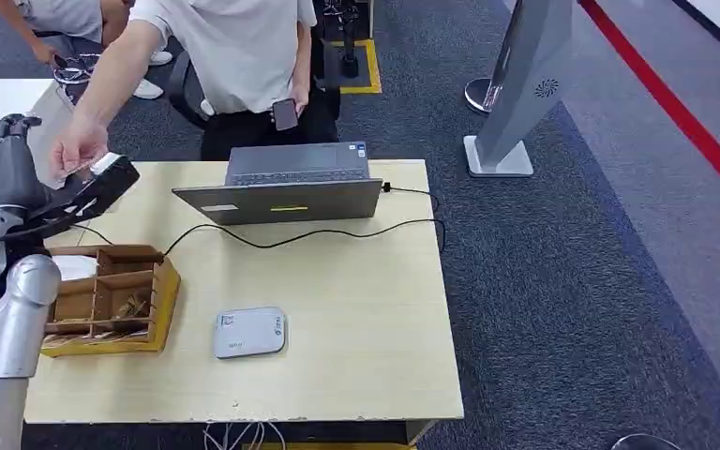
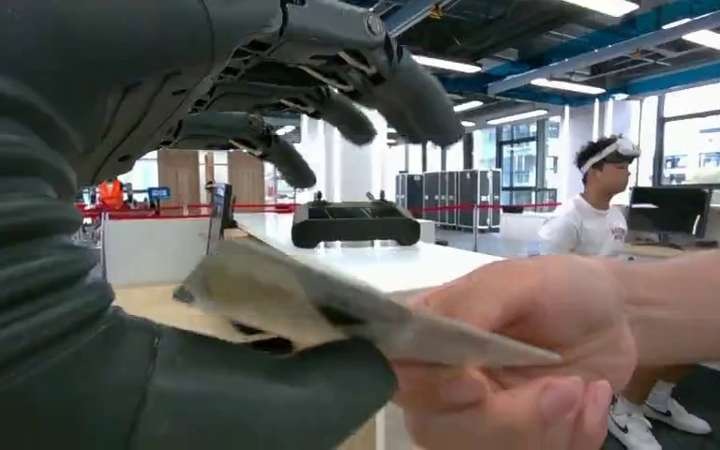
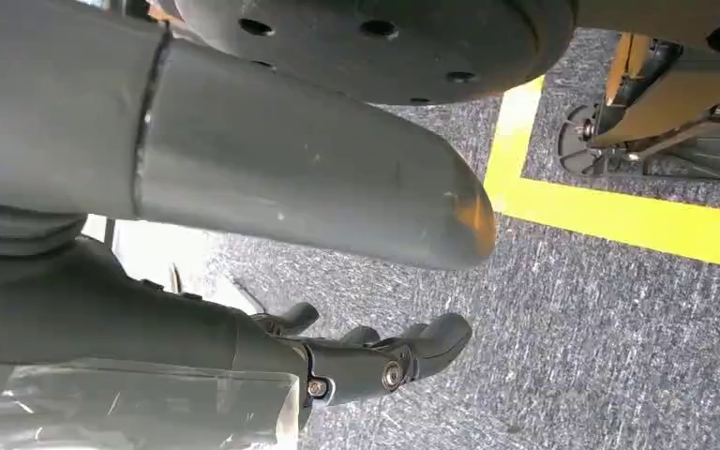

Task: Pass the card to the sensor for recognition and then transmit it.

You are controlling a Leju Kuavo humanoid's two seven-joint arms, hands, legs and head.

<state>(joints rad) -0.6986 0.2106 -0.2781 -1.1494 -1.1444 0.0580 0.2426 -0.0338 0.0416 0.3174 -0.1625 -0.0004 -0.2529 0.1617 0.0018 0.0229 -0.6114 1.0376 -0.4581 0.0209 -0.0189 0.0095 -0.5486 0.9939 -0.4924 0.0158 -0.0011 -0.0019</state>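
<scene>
Head view: the left hand [image 1: 5, 155] is being held raised off the far-left corner of the tabletop [image 1: 356, 366], at handover height, so the card [image 1: 82, 167] is being offered to it by the person [image 1: 234, 56] sitting behind the laptop [image 1: 286, 192]. The person's hand [image 1: 77, 148] is closed on the card at the robot's fingertips. The sensor [image 1: 249, 332] is lying flat near the front edge, just beside the wooden organiser [image 1: 112, 300], well apart from the card, so by judgement the scan step is still to come and the card is only now being received. A black cable [image 1: 300, 234] is being run across the tabletop toward the laptop. Left wrist view: the card [image 2: 337, 314] is lying over the thick thumb, with the darker fingers [image 2: 384, 89] spread above it and touching nothing; the far end is being gripped by the person's hand [image 2: 525, 356], so both parties are on it at once. The robot's fingers should close on the card before the person lets go. Right wrist view: the right hand [image 3: 375, 361] is hanging over grey carpet [image 3: 600, 356], kept out of the exchange, with fingers loosely curled and nothing seen in them; whether it is fully closed cannot be told.
</scene>
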